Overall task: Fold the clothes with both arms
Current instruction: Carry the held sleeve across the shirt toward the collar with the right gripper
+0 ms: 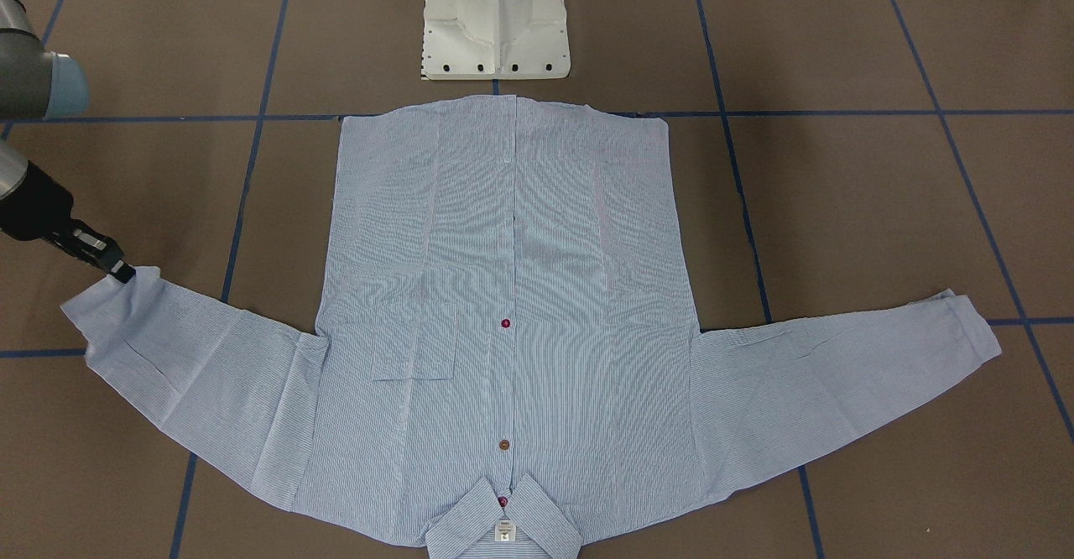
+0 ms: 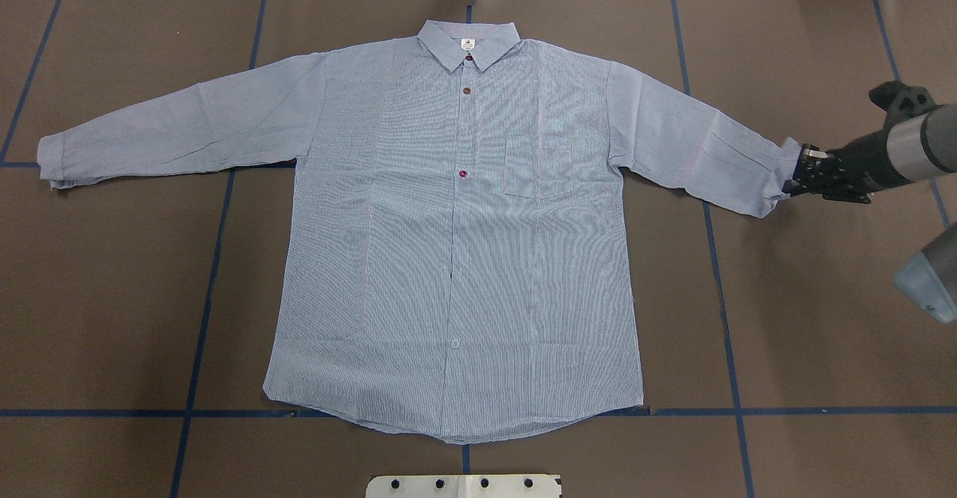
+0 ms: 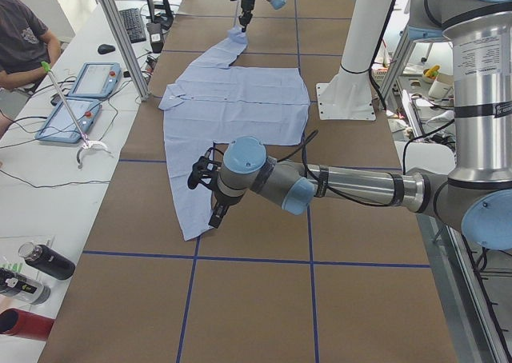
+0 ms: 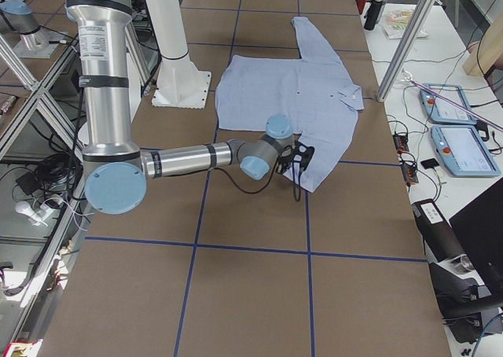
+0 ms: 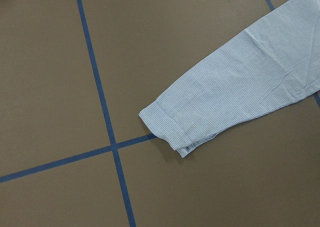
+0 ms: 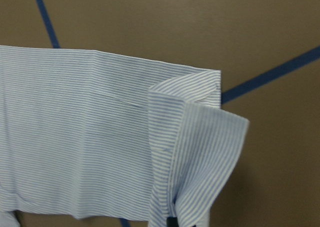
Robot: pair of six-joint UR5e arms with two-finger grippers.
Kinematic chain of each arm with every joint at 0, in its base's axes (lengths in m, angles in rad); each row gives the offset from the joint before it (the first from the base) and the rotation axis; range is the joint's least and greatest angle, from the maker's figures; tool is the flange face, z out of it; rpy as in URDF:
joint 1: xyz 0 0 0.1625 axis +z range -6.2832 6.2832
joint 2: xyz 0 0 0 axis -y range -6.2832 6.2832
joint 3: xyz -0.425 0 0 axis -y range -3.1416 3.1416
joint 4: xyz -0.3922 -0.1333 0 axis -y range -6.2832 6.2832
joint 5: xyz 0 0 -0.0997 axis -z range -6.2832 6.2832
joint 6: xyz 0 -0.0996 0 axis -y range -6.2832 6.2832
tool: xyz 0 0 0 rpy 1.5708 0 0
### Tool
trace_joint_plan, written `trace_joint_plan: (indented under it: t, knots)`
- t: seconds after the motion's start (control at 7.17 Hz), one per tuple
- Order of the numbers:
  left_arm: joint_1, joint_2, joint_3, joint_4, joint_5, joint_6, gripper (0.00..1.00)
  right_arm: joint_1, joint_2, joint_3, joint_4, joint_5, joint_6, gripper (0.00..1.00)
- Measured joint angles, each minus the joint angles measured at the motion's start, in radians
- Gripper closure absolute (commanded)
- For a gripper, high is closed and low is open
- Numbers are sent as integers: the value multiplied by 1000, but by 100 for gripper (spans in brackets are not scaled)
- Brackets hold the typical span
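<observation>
The pinstriped shirt (image 2: 456, 244) lies flat and face up on the brown table, buttoned, collar (image 2: 467, 42) far from the robot, both sleeves spread out. My right gripper (image 2: 794, 182) is at the end of the right-hand sleeve, shut on its cuff (image 6: 195, 137), which is raised and folded over in the right wrist view. The left gripper (image 3: 216, 211) hangs above the table near the other cuff (image 5: 167, 129), which lies flat. It shows only in the exterior left view, and it is open.
The white pedestal base (image 1: 495, 30) stands just behind the shirt's hem. Blue tape lines (image 2: 209, 274) grid the table. A side bench holds tablets (image 3: 72, 115) and bottles (image 3: 44, 261), with a person seated at its far end (image 3: 24, 39).
</observation>
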Motion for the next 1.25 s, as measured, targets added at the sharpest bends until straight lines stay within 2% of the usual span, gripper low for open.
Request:
trace_joint_plan:
  t: [0.28, 0.42, 0.7, 0.98, 1.25]
  knots:
    - [0, -3, 0, 0, 0, -1, 0, -78, 335, -29, -344, -112, -6, 100]
    - [0, -4, 0, 0, 0, -3, 0, -119, 462, -83, -407, -179, -5, 100]
    - [0, -5, 0, -13, 0, -11, 0, -175, 690, -279, -421, -271, -1, 100]
    - [0, -5, 0, -22, 0, -14, 0, -218, 826, -435, -346, -309, 28, 100]
    - [0, -5, -6, -23, 0, -19, 0, -266, 933, -533, -321, -359, 74, 100]
